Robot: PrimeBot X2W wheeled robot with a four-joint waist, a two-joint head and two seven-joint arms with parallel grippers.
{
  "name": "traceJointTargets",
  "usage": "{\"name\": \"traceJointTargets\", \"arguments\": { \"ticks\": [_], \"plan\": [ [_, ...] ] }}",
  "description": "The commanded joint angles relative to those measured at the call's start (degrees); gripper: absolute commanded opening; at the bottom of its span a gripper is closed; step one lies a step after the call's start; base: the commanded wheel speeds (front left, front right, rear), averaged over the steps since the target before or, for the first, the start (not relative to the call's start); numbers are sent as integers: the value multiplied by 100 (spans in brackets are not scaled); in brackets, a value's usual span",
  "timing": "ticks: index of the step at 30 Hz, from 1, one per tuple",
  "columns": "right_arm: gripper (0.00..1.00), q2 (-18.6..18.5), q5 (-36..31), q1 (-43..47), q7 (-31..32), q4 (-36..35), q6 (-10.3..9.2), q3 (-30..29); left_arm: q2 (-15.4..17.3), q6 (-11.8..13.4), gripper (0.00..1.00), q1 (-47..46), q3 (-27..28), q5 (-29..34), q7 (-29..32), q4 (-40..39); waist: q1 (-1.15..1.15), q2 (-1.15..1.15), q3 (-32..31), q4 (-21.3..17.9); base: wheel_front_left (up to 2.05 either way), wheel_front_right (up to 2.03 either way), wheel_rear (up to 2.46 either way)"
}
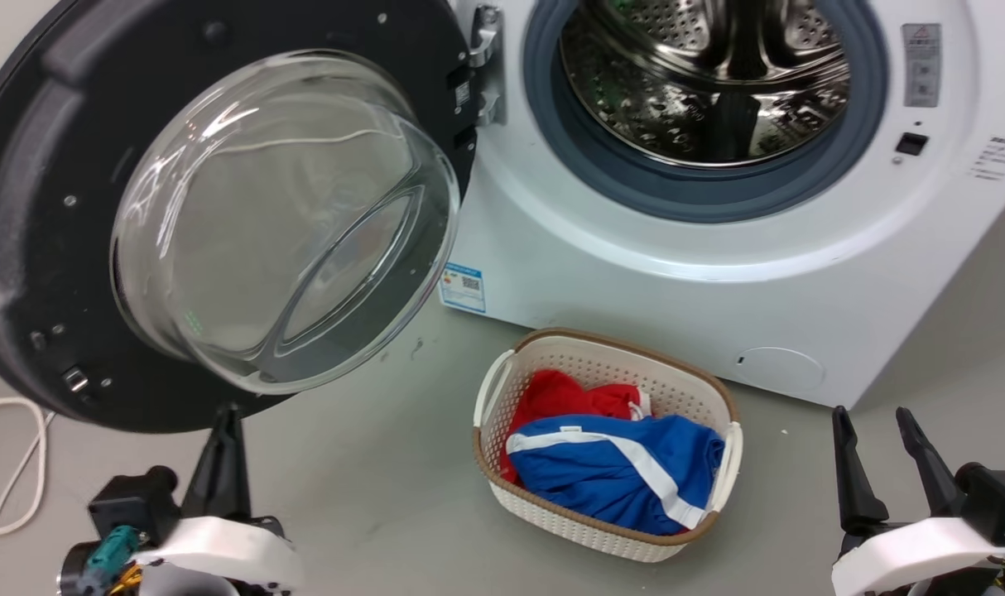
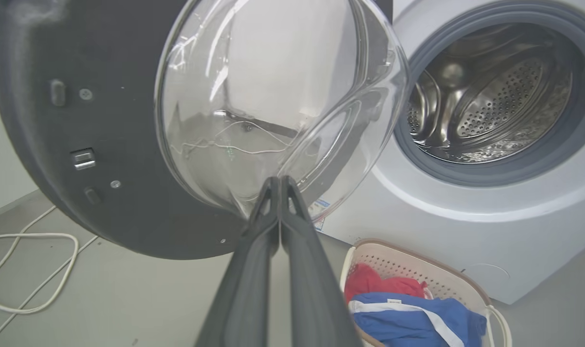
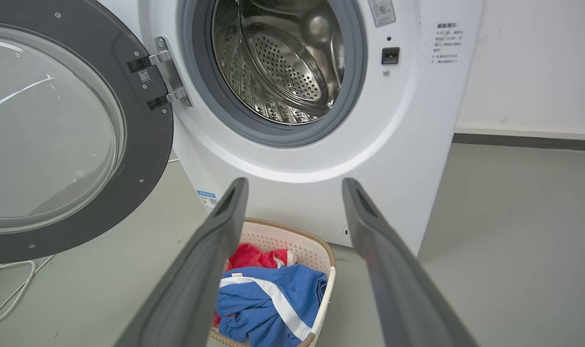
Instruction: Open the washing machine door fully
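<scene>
The washing machine door point(image 1: 47, 207), a big round black disc with a bulging clear glass bowl, stands swung out to the left on its metal hinge point(image 1: 486, 58). It also shows in the left wrist view point(image 2: 104, 144) and the right wrist view point(image 3: 148, 144). The steel drum point(image 1: 709, 74) lies exposed behind it. My left gripper point(image 1: 225, 414) is shut with nothing in it, tips just below the door's lower rim; in the left wrist view its tips point(image 2: 278, 180) stand before the glass bowl. My right gripper point(image 1: 871, 418) is open and empty at the lower right, seen also in its wrist view point(image 3: 295, 185).
A cream laundry basket point(image 1: 722, 397) with red and blue clothes stands on the grey floor before the machine, between my arms. A white cable point(image 1: 18, 463) loops on the floor at the far left. A small round white flap point(image 1: 780, 368) sits low on the machine's front.
</scene>
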Motion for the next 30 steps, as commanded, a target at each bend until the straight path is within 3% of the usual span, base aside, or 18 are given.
{"name": "traceJointTargets", "arguments": {
  "ticks": [1, 18, 30],
  "plan": [
    [100, 5, 41, 68, -21, -4, 0, 19, -9, -34, 100, 81, -113, 73, 72, -119, 0, 0, -127, -163, 0, 0, 0],
    [100, 6, -147, -147, 44, -45, 1, 238, 16, 15, 100, -88, -736, 589, 106, -80, 0, 0, -143, -1566, 0, 0, 0],
    [100, 6, -437, -246, -46, -101, 1, 320, 74, 144, 100, -151, -792, 686, 88, 46, 0, 0, -107, -2086, 0, 0, 0]
  ]
}}
